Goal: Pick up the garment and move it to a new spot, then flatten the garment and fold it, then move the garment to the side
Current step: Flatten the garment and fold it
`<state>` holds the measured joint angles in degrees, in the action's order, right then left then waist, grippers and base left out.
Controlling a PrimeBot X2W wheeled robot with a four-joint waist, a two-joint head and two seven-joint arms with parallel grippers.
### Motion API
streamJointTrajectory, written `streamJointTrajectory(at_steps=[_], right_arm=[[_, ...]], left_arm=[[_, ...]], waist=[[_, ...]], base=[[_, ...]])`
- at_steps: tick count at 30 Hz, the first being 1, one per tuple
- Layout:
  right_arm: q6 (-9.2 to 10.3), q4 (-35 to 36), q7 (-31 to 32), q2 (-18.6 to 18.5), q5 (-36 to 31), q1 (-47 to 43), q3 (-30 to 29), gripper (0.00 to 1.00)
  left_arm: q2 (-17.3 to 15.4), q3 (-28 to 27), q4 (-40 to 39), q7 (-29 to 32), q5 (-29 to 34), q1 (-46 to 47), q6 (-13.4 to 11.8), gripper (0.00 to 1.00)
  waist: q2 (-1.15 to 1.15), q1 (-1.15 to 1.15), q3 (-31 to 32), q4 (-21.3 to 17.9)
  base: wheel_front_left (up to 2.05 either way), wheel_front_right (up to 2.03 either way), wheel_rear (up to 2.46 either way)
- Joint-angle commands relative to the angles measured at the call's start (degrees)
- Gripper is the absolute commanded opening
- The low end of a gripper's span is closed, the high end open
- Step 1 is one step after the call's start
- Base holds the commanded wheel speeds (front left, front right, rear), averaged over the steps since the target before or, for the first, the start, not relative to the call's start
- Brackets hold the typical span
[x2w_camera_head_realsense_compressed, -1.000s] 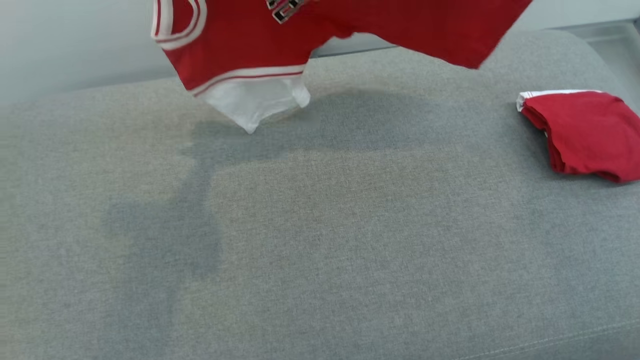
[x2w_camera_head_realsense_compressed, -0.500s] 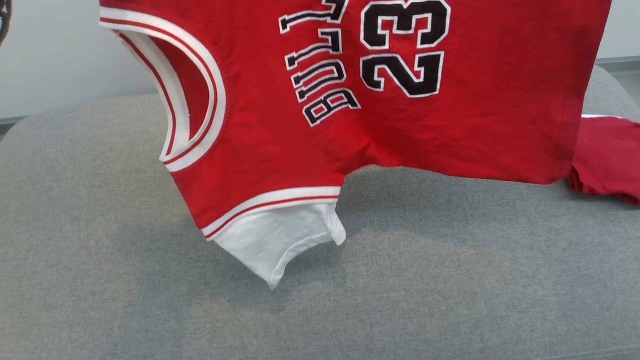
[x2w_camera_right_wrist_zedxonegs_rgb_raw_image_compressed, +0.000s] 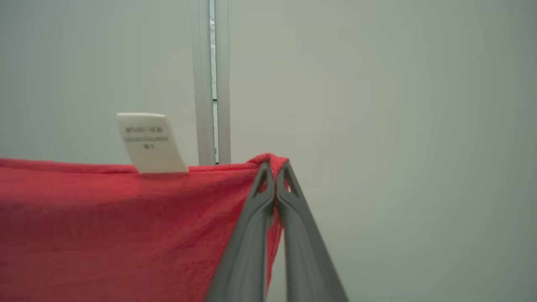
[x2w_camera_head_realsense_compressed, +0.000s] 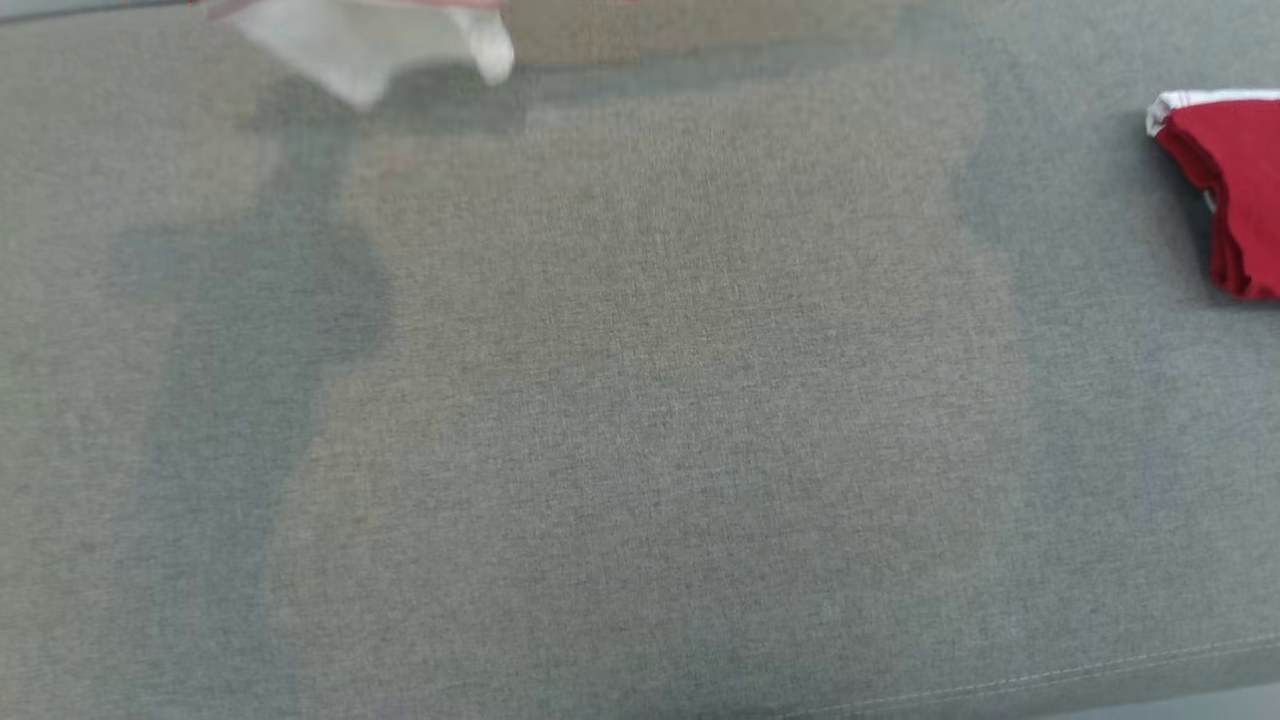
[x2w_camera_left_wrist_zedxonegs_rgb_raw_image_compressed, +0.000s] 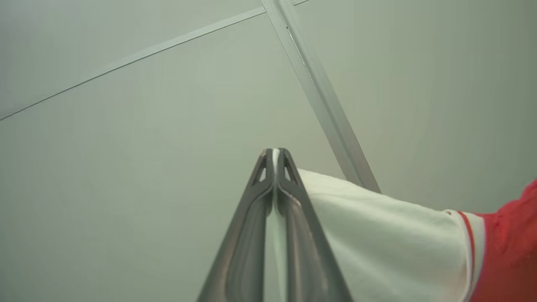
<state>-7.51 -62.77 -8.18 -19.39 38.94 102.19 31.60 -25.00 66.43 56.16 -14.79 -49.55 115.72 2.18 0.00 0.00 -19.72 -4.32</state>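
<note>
- Left wrist view: the left claw (x2w_camera_left_wrist_zedxonegs_rgb_raw_image_compressed: 275, 153) is closed tight on the edge of the white sleeve (x2w_camera_left_wrist_zedxonegs_rgb_raw_image_compressed: 377, 235) of the red jersey (x2w_camera_left_wrist_zedxonegs_rgb_raw_image_compressed: 512, 243), with only a sliver of cloth between its tips. The jersey hangs in the air in front of a pale wall (x2w_camera_left_wrist_zedxonegs_rgb_raw_image_compressed: 126, 176).
- The right claw (x2w_camera_right_wrist_zedxonegs_rgb_raw_image_compressed: 275, 165) is pinched shut on a red corner of the jersey, near the white care label (x2w_camera_right_wrist_zedxonegs_rgb_raw_image_compressed: 151, 142). The edge between runs fairly taut.
- Both grips sit at the very edge of the fabric. A quick swing, or the arms pulling apart, could probably tug a corner free and drop the jersey in a heap.
- In the head view a blurred bit of white cloth, likely the jersey's other sleeve, hangs low at the top edge. I cannot tell whether it touches. If it lands first it could tuck under and leave a crease.
- A folded red garment (x2w_camera_head_realsense_compressed: 1225, 190) lies at the right edge. Laying the jersey too far that way could overlap it.
- The surface is a broad grey woven cushion (x2w_camera_head_realsense_compressed: 640, 400), soft-looking. Cloth dragged across it would likely bunch.
- The room has plain pale panels and a metal joint strip (x2w_camera_left_wrist_zedxonegs_rgb_raw_image_compressed: 323, 105).
</note>
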Motion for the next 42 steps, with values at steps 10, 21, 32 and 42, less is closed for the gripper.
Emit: streamJointTrajectory(at_steps=[10,21,32,42], right_arm=[[0.03,1.8,-6.9,2.0,-18.1,5.8,-14.0,0.00],[0.04,6.1,-7.0,7.5,-26.3,-10.6,-24.6,0.00],[0.07,19.9,-7.0,3.1,-18.5,-34.1,-24.5,0.00],[0.08,32.9,-7.0,-1.2,-13.4,-60.3,-24.0,0.00]], left_arm=[[-3.0,-20.9,-23.8,-0.3,19.9,-3.1,-4.3,0.00],[0.8,-39.5,-32.0,-0.3,26.3,-26.7,2.7,0.00],[0.5,-48.5,-48.8,-0.3,23.9,-59.6,5.3,0.00],[3.2,-53.7,-57.6,-0.3,21.6,-92.0,5.2,0.00]], waist=[[0.00,0.00,-28.4,-1.8],[0.00,0.00,-29.5,-0.4],[0.00,0.00,-16.2,0.1],[0.00,0.00,-2.6,0.9]], base=[[0.00,0.00,0.00],[0.00,0.00,0.00],[0.00,0.00,0.00],[0.00,0.00,0.00]])
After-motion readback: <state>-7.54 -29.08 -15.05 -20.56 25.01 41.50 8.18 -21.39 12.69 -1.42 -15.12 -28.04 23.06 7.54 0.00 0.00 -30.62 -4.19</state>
